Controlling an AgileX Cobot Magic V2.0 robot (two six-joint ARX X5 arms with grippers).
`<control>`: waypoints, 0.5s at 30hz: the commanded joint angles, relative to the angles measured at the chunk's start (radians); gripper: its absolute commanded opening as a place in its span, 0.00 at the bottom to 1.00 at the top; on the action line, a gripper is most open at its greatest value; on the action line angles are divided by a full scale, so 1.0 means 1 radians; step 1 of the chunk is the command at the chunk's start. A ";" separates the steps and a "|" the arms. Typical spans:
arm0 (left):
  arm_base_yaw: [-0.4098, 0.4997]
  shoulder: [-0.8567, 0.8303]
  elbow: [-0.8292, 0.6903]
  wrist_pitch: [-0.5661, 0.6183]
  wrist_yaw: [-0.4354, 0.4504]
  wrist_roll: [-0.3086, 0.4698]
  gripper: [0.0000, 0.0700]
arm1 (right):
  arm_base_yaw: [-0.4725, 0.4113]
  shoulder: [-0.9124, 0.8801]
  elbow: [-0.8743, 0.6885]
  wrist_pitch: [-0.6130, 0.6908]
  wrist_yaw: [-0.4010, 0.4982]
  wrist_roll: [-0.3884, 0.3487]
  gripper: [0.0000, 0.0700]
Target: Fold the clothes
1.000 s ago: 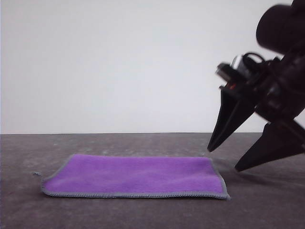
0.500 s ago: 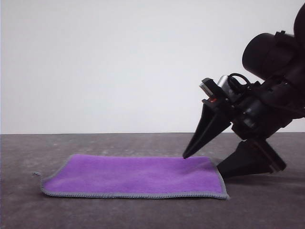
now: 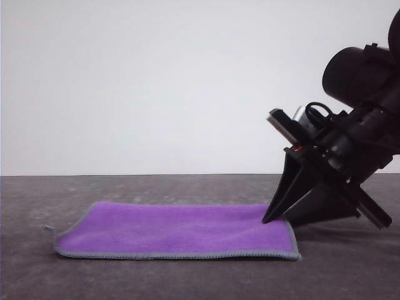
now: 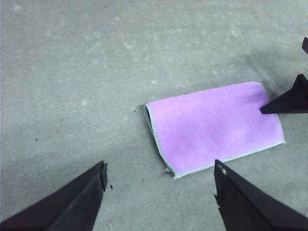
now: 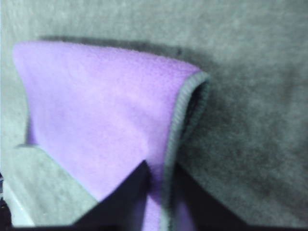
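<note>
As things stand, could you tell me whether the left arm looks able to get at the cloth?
Probably yes: the left gripper hangs open above the bare table, nothing lies between it and the cloth; the right gripper occupies the far edge.

1. The cloth shows a bright purple face with a light-grey stitched edge.
2. The desk is dark grey, mottled with paler flecks.
3. The right gripper is black.
4. The wall is plain white.

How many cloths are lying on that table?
1. A single purple cloth lies flat on the grey table, with the right gripper at its right edge. It looks folded double, so nothing seems hidden beneath.
</note>
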 commanded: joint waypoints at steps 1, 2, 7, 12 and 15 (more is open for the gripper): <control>-0.002 0.005 0.008 0.012 0.002 -0.001 0.62 | 0.004 -0.006 0.003 0.009 0.001 0.010 0.00; -0.002 0.005 0.008 0.012 0.002 -0.001 0.62 | 0.004 -0.013 0.003 0.009 0.000 0.010 0.00; -0.002 0.005 0.008 0.013 0.002 -0.001 0.62 | 0.021 -0.035 0.010 0.010 -0.035 0.012 0.00; -0.002 0.005 0.008 0.014 0.002 0.000 0.62 | 0.075 -0.035 0.040 0.010 -0.053 0.014 0.00; -0.002 0.005 0.008 0.014 0.002 0.000 0.62 | 0.117 -0.035 0.082 0.010 -0.052 0.022 0.00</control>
